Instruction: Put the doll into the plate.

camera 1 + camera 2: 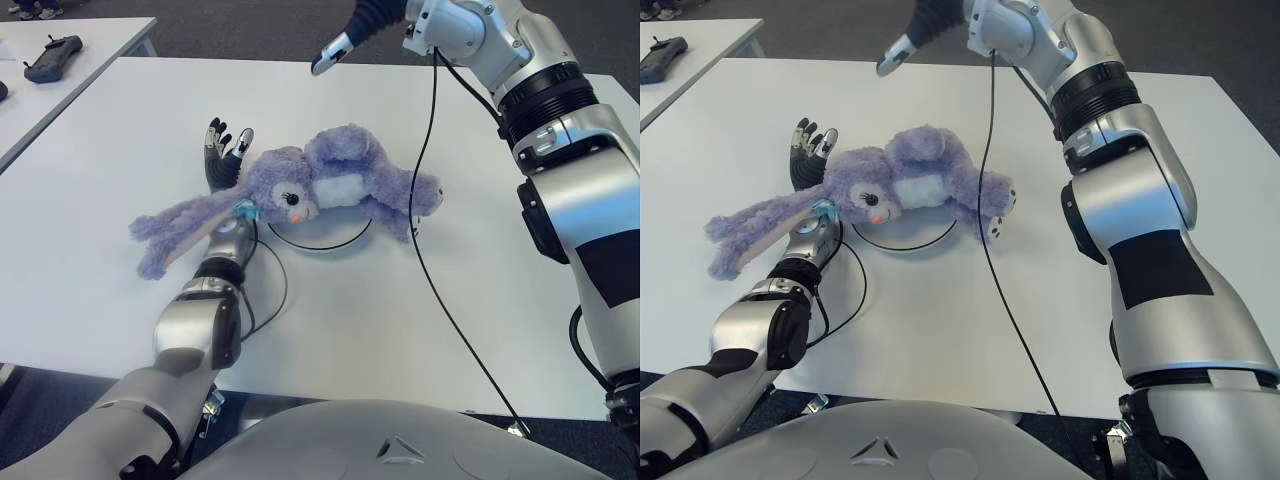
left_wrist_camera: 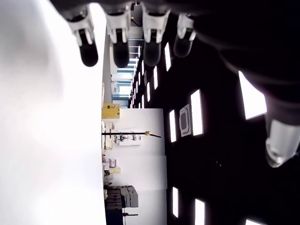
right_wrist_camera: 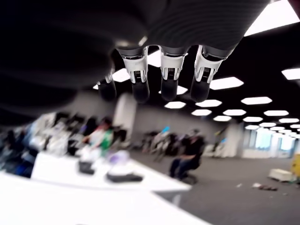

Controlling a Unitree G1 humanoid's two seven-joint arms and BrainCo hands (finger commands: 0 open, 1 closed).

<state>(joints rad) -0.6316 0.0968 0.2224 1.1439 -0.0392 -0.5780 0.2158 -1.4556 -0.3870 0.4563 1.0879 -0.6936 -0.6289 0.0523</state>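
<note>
The purple bunny doll (image 1: 330, 180) lies across the plate (image 1: 318, 242) on the white tabletop (image 1: 400, 330). The left hand (image 1: 225, 152), fingers spread and empty, sits beside its head; the right hand (image 1: 345, 38) hovers raised, fingers loose, holding nothing

You only get part of the plate (image 1: 335, 243): the doll (image 1: 330, 180) lies across it, so just its near rim shows on the counter (image 1: 420, 330). The left hand (image 1: 224, 152) is in plain view beside the doll's head, and its wrist passes under a long ear. The right hand (image 1: 345, 40) is cut off by the eye views' top edge. In your right wrist view, the seated people are blurred.
</note>
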